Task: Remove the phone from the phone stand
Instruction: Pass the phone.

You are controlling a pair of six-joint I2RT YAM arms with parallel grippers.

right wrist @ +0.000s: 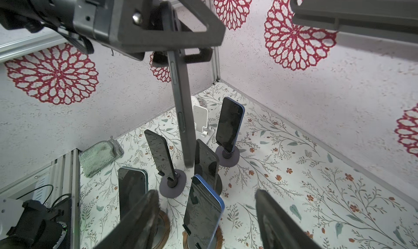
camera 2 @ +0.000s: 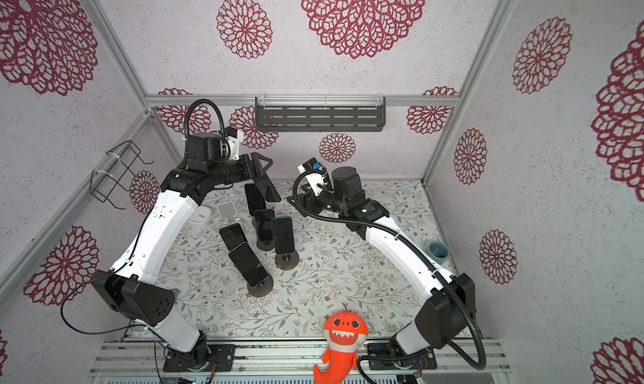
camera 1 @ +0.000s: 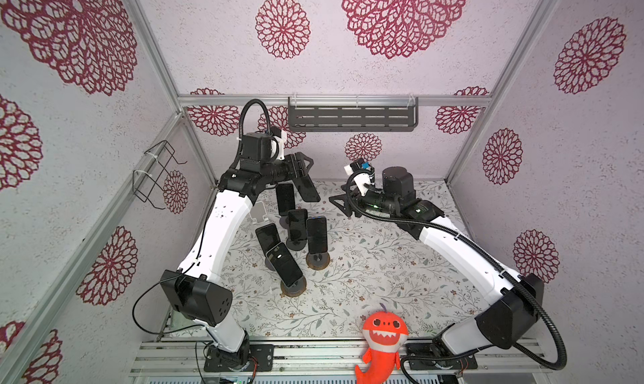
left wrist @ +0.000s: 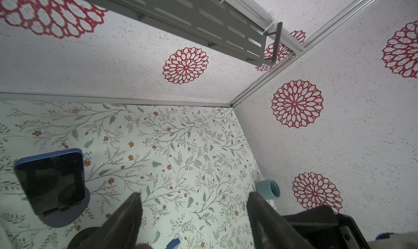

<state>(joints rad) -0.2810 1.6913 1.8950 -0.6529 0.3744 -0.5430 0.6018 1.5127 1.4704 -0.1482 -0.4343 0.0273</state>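
Note:
My left gripper (camera 1: 302, 168) points sideways above the back of the table, shut across the width of a dark phone (camera 1: 307, 188) that hangs down from it, clear of every stand. From the right wrist view this phone (right wrist: 182, 105) shows edge-on below the left gripper's fingers. A white phone stand (camera 2: 226, 211) stands empty behind the group. Several other phones rest on round stands, among them a blue phone (right wrist: 203, 211) on a wooden stand (camera 1: 317, 260). My right gripper (right wrist: 206, 191) is open and empty, to the right of the group.
An orange plush shark (camera 1: 383, 333) sits at the front edge. A teal cup (camera 2: 437, 250) lies by the right wall and a green cloth (right wrist: 99, 154) by the left. On the back wall hangs a grey shelf (camera 1: 352, 115); a wire rack (camera 1: 156, 175) hangs on the left wall.

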